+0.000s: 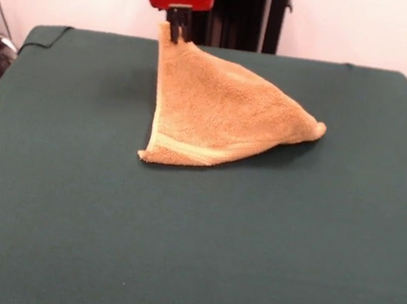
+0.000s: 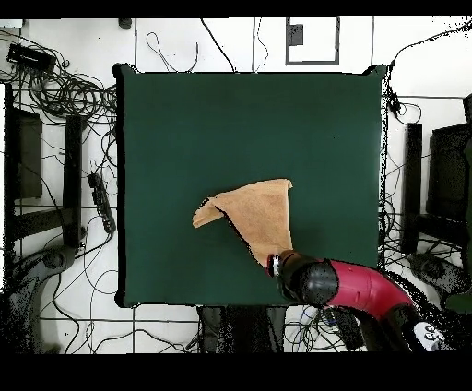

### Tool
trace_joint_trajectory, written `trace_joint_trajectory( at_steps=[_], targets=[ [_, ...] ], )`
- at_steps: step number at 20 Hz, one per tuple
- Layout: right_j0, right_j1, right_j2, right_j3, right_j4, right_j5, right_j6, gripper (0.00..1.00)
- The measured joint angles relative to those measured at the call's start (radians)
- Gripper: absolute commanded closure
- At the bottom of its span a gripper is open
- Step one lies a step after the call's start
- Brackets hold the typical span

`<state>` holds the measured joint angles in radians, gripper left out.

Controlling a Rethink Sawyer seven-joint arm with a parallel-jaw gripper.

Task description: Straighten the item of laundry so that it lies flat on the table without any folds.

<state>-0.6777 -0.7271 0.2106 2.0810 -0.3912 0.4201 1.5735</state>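
Observation:
The orange-tan terry towel (image 1: 216, 112) is pulled up by one corner into a tent shape over the dark green table (image 1: 190, 255). Its lower edge, with a pale woven band, rests on the cloth. One corner points right and another sits at the front left. My gripper (image 1: 177, 28) is shut on the raised top corner at the table's far side. In the overhead view the towel (image 2: 253, 214) stretches from the table's middle toward my gripper (image 2: 274, 265) near the table's bottom edge. No white label shows.
The red and black arm (image 2: 355, 288) reaches in from the lower right in the overhead view. Cables and black stands (image 2: 74, 175) lie on the floor around the table. The black pedestal (image 1: 241, 11) stands behind the far edge.

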Motion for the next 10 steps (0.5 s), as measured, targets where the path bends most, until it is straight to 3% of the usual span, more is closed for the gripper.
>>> trace_joint_trajectory(
  at_steps=[10],
  targets=[
    [-0.067, 0.019, 0.041, 0.000, -0.050, 0.000, 0.000, 1.00]
  ],
)
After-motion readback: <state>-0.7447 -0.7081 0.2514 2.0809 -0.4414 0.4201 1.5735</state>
